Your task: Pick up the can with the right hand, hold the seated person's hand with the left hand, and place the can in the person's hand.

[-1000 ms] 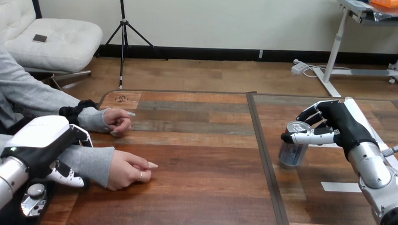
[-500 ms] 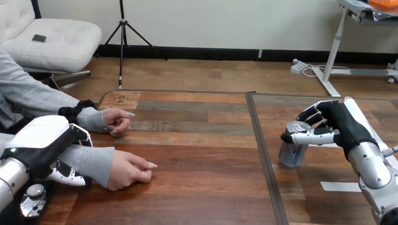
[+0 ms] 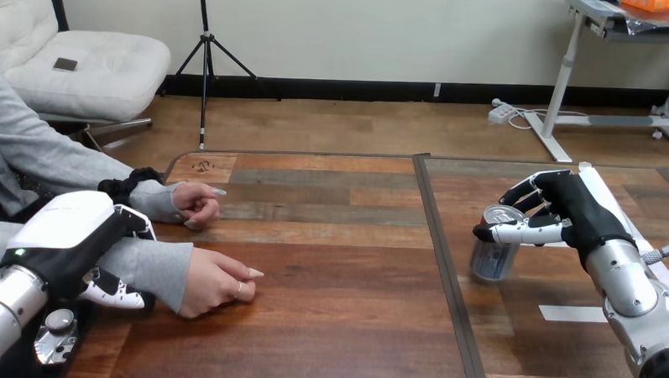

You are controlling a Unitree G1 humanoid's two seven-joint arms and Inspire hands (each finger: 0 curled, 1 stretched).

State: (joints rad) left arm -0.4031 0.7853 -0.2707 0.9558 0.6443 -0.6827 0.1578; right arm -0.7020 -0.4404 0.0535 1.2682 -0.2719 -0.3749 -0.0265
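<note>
Gripped the can (image 3: 493, 255) in the right hand (image 3: 565, 215), well over toward the right edge of the desk (image 3: 326, 323). Curled snug round the top part of the can, thumb across the front and fingers (image 3: 522, 193) bent over the far side. Held high up like that, most likely so the bottom could go down first into a waiting palm. Tipped the can a little to one side. Could not tell if it sat on the wood or hung just off it. Reached in from the front right corner with the right arm, wrist straight in line with the forearm.

Laid the left hand (image 3: 61, 238) over the grey sleeve (image 3: 156, 271) of the person's forearm, close to the left edge near the front left corner. Could not tell whether gripped or only rested there. Probably put there to steady that arm for the hand-off. Turned the white back of the hand upward.

Saw the person's nearer hand (image 3: 219, 282) resting on the wood just past the sleeve, loosely closed, knuckles up, so no open palm yet for the can. Saw the person's other hand (image 3: 198, 203) further back by the left edge, loosely closed too. Left a wide stretch of bare desk between the can and the nearer hand, so a long carry to the left looked needed.
</note>
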